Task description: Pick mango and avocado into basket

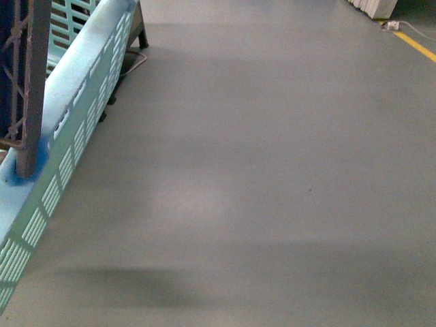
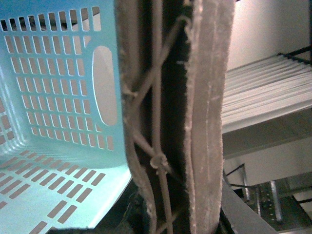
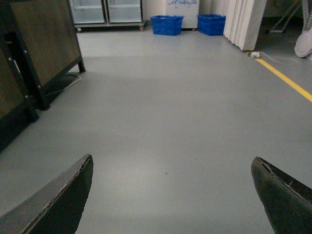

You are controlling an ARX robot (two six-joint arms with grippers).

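Beside the basket [image 1: 85, 68] rim, bare floor [image 1: 272, 170]; handle [image 1: 35, 82] seemingly upright; right gripper [image 3: 170, 158] spread.

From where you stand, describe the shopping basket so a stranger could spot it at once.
Follow the bare grey floor to its left edge, opposite the yellow line. The basket there is light turquoise plastic with slotted lattice sides and a brown-grey trussed handle, unlike the deep-blue crates by the far wall.

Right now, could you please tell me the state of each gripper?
Left gripper: closed, holding the basket's handle.
Right gripper: open, holding nothing.
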